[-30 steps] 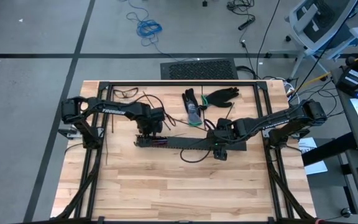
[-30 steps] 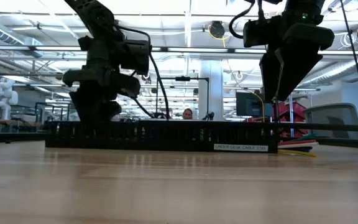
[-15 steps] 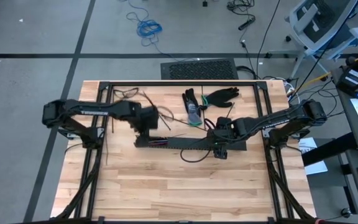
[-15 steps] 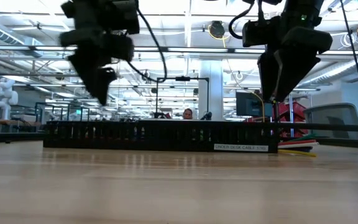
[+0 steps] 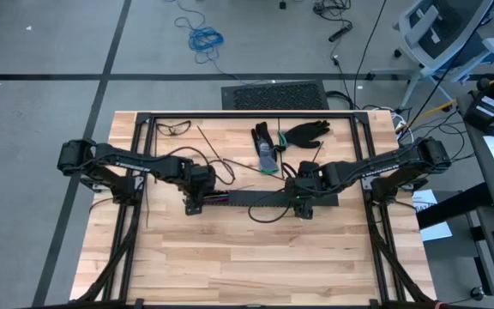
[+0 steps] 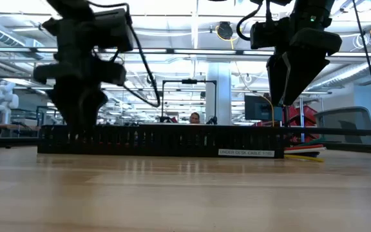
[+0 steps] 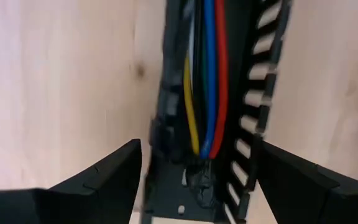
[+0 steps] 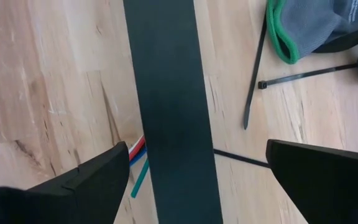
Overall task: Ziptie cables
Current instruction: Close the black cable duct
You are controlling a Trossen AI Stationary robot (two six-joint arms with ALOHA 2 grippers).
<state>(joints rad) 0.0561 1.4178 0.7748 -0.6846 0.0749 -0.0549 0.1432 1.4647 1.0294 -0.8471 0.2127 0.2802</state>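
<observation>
The cables (image 7: 207, 81), yellow, blue, red and white, lie lengthwise inside a long black slotted rail (image 5: 256, 199) in the middle of the table. Their coloured ends (image 8: 137, 163) stick out beside the rail's right end. My left gripper (image 7: 197, 180) points down, open, with one finger on either side of the rail's left end (image 5: 194, 204). My right gripper (image 8: 197, 186) hangs open above the rail's right end (image 6: 287, 96), clear of it. Loose zipties (image 8: 303, 76) lie flat on the wood beyond the rail. My left gripper straddles the rail's left end (image 7: 166, 155) from above, fingers pointing down, one at each long wall. A narrow gap shows at one finger (image 7: 114, 177). Whether the other finger (image 7: 291, 180) touches the slotted wall, I cannot tell.
A grey glove with a green cuff (image 5: 266, 148) and a black glove (image 5: 305, 130) lie at the far middle. More dark strips (image 5: 211, 144) lie at the far left. A black frame (image 5: 247, 114) borders the table. Bare wood spreads toward the near edge.
My left gripper has risen, swung toward the table's left and near edges, and come down again over the rail's left end, still open. The rail's left end seems shifted a little toward the near edge.
</observation>
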